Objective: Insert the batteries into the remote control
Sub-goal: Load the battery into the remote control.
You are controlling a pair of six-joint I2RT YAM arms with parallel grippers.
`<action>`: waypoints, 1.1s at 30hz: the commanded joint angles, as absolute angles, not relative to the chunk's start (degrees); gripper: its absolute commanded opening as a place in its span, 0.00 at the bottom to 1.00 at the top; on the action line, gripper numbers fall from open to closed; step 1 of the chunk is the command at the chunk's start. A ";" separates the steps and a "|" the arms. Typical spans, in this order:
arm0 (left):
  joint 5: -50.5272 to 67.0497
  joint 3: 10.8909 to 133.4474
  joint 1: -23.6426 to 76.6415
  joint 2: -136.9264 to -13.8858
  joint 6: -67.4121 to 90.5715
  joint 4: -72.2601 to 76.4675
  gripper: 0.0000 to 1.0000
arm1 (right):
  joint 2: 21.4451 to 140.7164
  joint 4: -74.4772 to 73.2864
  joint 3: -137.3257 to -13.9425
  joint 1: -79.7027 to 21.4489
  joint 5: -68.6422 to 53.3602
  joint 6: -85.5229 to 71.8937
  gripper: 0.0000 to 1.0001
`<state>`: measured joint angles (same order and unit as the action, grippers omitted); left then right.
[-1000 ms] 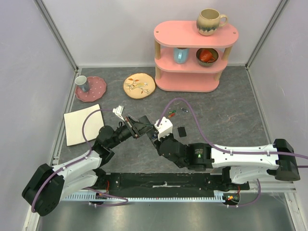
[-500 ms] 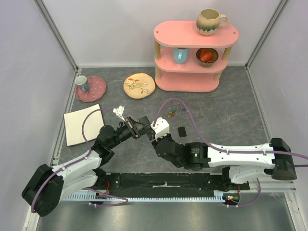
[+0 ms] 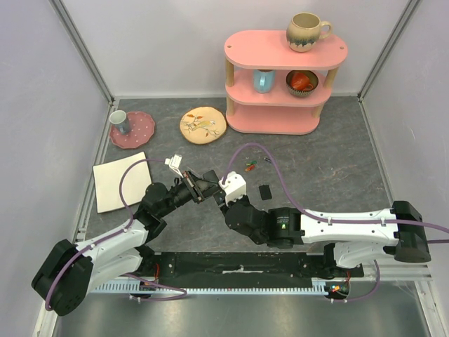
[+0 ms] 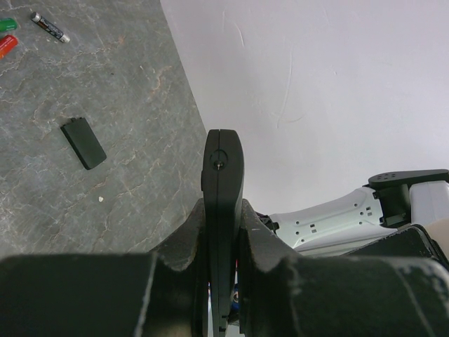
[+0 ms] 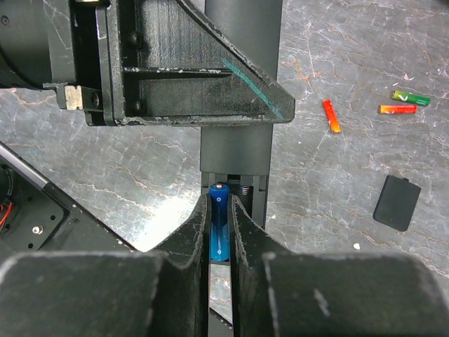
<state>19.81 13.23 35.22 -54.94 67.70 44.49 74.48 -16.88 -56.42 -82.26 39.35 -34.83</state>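
My left gripper (image 3: pixel 199 184) is shut on the long black remote control (image 4: pixel 223 175) and holds it edge-on above the table. In the right wrist view the remote (image 5: pixel 236 158) has its battery bay open, a spring showing. My right gripper (image 5: pixel 220 214) is shut on a blue battery (image 5: pixel 219 223), whose tip sits at the bay's left slot. In the top view the right gripper (image 3: pixel 220 194) meets the remote (image 3: pixel 208 184) mid-table. Loose batteries lie on the table: a red-orange one (image 5: pixel 331 115), an orange one (image 5: pixel 397 109) and a green one (image 5: pixel 412 97).
A small black cover piece (image 3: pixel 265 191) lies right of the grippers. A white tile (image 3: pixel 121 181), a pink plate with a cup (image 3: pixel 133 129) and a floral plate (image 3: pixel 202 125) lie at the left and back. A pink shelf (image 3: pixel 284 77) with mugs stands at the back.
My right gripper has moved a little left, bringing the blue battery closer to the remote. My left arm has held still with the remote.
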 commanded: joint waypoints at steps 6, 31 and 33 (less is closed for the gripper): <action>16.44 15.91 34.98 -53.44 70.66 55.72 0.02 | 74.18 -18.11 -57.22 -83.32 37.18 -39.20 0.17; 16.52 15.03 34.98 -52.91 72.07 55.99 0.02 | 73.57 -16.26 -58.54 -83.06 45.61 -39.21 0.06; 16.52 15.12 34.98 -53.00 72.16 55.90 0.02 | 73.13 -16.00 -58.71 -83.06 46.23 -38.76 0.00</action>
<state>16.99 13.23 35.09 -54.26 69.04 49.50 74.08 -16.34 -57.17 -82.76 43.94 -38.41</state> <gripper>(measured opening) 0.195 0.060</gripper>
